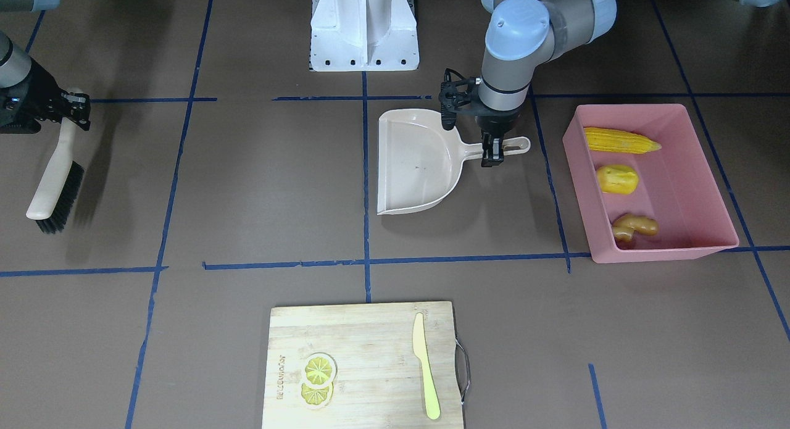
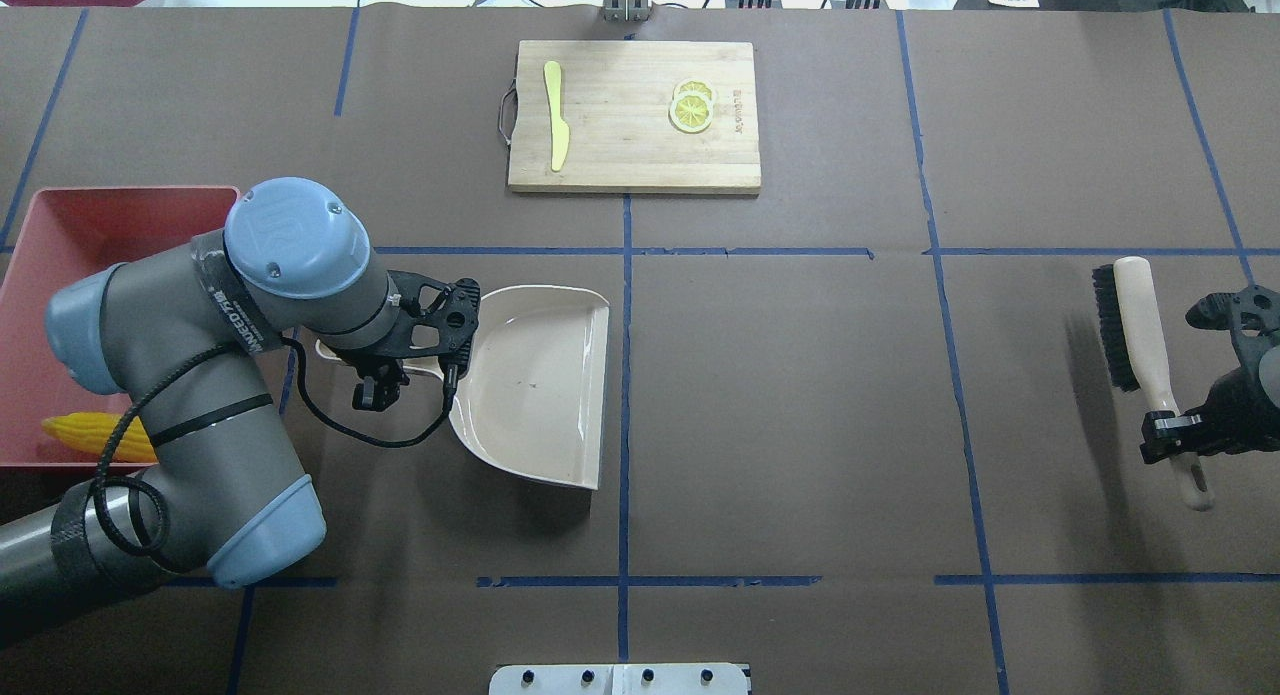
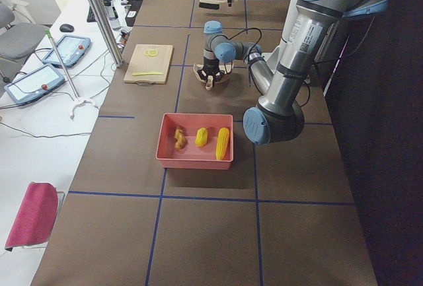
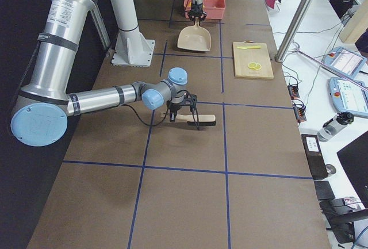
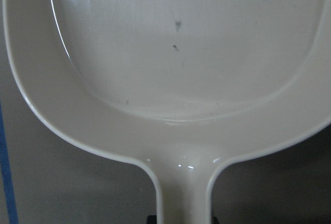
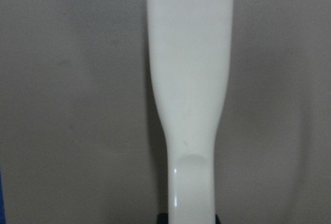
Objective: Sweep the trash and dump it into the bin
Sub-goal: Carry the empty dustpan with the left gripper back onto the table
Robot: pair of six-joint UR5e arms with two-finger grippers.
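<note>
The trash (image 3: pixel 201 137), three toy foods, lies inside the large pink rectangular plastic tub (image 1: pixel 685 188). In the front-facing view we count every piece on its floor: the yellow corn cob (image 1: pixel 620 140) at the twelve o'clock end, the rounded yellow lumpy piece (image 1: pixel 617 179) in the middle, and the knobbly tan-orange ginger root (image 1: pixel 634 226) toward six o'clock. All three lie along the side nearest the dustpan and apart from one another. In that same view the tub stands on the brown desk (image 1: pixel 259 188) at three o'clock of the beige plastic dustpan (image 1: pixel 416 163), near it but not touching. The dustpan's open lip points to nine o'clock and its handle to three o'clock. We see the left hand (image 1: pixel 492 158) closed on that handle, fingers pointing down, and the left wrist view shows the handle running straight into the grip. At nine o'clock, well apart from the dustpan, the right hand (image 1: pixel 74 108) is clamped on the end of the cream-handled brush with black bristles (image 1: pixel 52 185). The brush head points to six o'clock and its shadow falls beside it on the desk. At six o'clock of the dustpan sits a wooden cutting board (image 1: pixel 364 367). It carries two overlapping lemon slices (image 1: pixel 318 379) and a pale yellow-green knife (image 1: pixel 426 367), the knife at three o'clock of the slices.
</note>
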